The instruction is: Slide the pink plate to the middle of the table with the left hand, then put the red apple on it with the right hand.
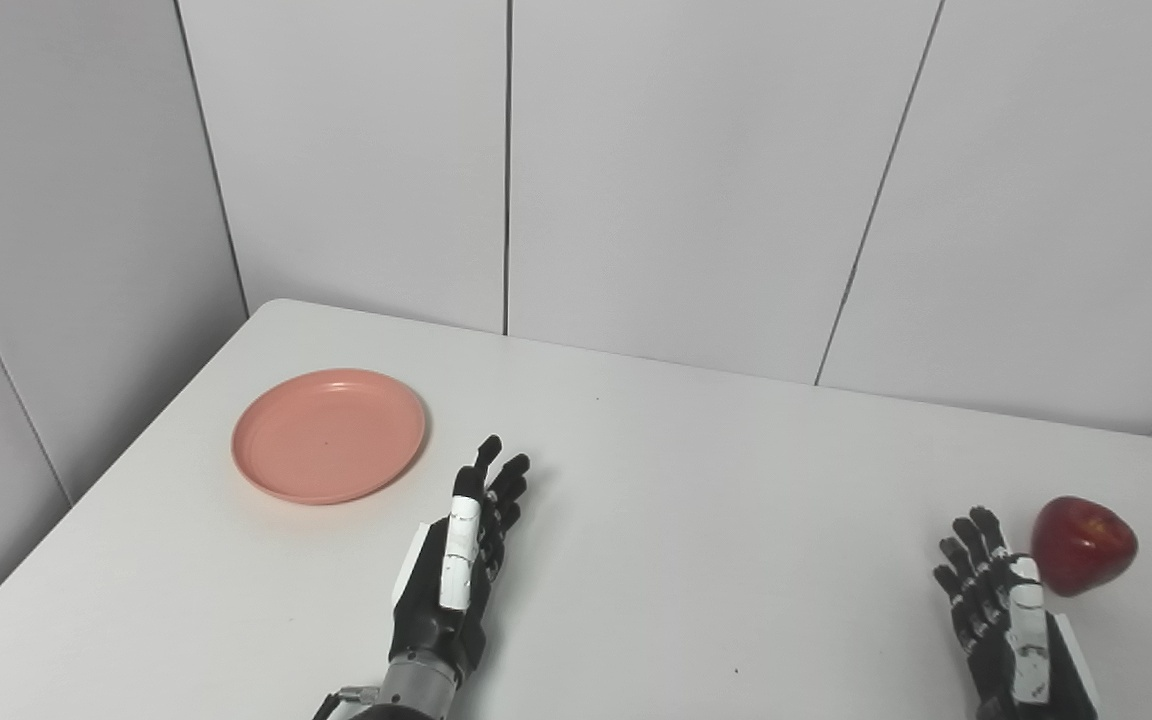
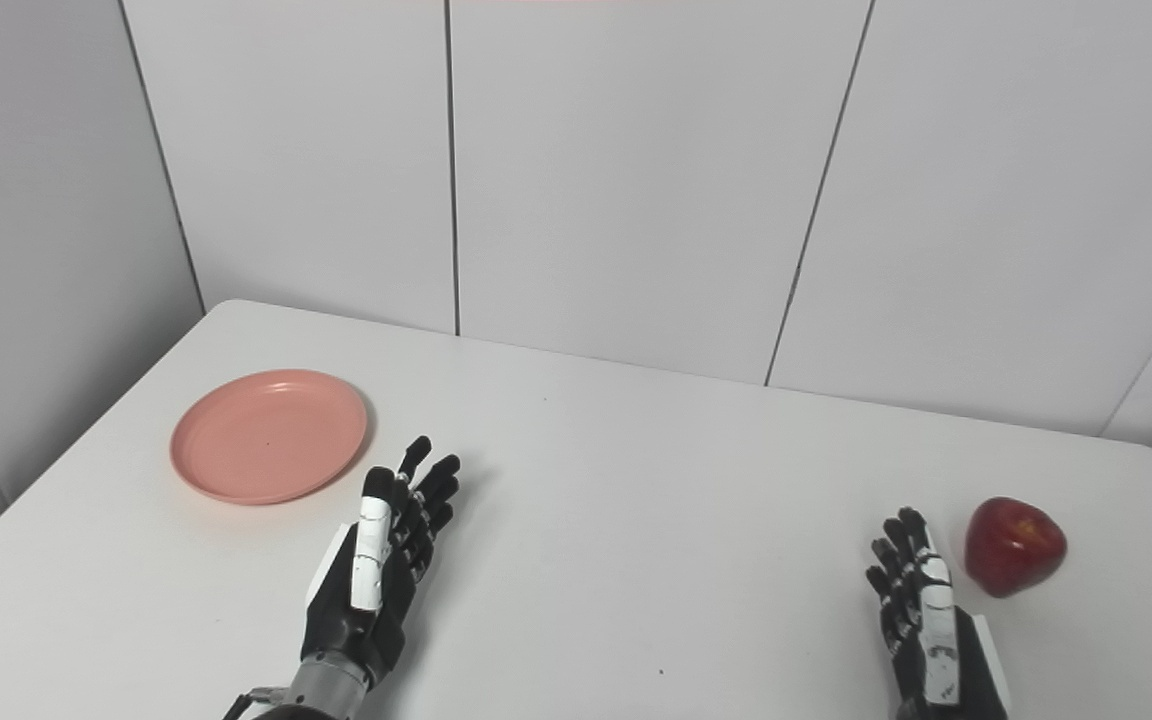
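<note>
Now: one pink plate (image 1: 328, 435), one red apple (image 1: 1082, 545); left hand (image 1: 461, 570), right hand (image 1: 1006, 620) both released, empty.

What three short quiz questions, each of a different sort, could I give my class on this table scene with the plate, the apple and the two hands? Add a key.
1. True or false: the red apple already lies on the pink plate.
2. Multiple choice: the left hand is (A) shut on the plate, (B) open, beside the plate and apart from it, (C) resting on the apple.
3. Fill in: the right hand is open, fingers extended, just beside the ____.

Key
1. False: the plate is bare, at the table's left; the apple sits at its right.
2. B.
3. apple.
</note>
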### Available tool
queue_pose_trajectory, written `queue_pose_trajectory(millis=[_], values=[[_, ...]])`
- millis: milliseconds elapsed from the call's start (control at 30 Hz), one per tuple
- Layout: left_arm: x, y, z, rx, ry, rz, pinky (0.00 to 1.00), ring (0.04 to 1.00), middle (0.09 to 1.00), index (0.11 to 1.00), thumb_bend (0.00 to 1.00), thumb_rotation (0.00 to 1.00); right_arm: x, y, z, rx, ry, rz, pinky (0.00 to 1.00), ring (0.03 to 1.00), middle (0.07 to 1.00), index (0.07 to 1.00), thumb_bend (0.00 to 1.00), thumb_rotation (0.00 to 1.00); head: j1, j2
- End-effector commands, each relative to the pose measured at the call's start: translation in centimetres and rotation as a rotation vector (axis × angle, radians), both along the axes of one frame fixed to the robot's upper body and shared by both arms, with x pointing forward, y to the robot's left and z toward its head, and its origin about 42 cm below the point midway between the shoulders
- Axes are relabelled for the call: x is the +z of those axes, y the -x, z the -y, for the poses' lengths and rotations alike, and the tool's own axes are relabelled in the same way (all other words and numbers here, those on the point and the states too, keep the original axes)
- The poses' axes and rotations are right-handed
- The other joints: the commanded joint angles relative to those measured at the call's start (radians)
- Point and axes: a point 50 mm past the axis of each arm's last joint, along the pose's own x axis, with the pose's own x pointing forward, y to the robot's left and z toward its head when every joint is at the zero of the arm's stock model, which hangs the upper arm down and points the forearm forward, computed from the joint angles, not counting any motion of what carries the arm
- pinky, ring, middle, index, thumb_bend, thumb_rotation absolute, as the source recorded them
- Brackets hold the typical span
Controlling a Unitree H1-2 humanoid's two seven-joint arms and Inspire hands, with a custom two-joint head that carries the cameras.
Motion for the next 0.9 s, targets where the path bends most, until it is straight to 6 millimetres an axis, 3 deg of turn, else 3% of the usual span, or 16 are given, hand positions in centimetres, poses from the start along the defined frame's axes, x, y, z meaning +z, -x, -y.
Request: queue_pose_trajectory(millis=[0,400,867], values=[[3.1,-1.3,-0.5,-0.023,-0.009,0.109,1.0,0.963,0.922,0.938,0.93,0.99,-2.3,1.4,-0.5,0.003,-0.025,-0.043,1.0,0.984,0.983,0.984,0.84,1.0,0.0,0.001],[9.5,-4.5,-3.6,-0.02,-0.061,0.22,1.0,0.957,0.925,0.955,0.98,1.0,-1.9,1.6,-0.6,0.004,-0.027,-0.038,1.0,0.985,0.983,0.986,0.85,1.0,-0.004,0.011],[12.6,-8.1,-9.6,0.006,-0.151,0.281,0.99,0.9,0.881,0.896,1.0,0.99,-1.9,1.5,-1.0,0.002,-0.029,-0.04,1.0,0.982,0.978,0.982,0.86,1.0,-0.009,0.011]])
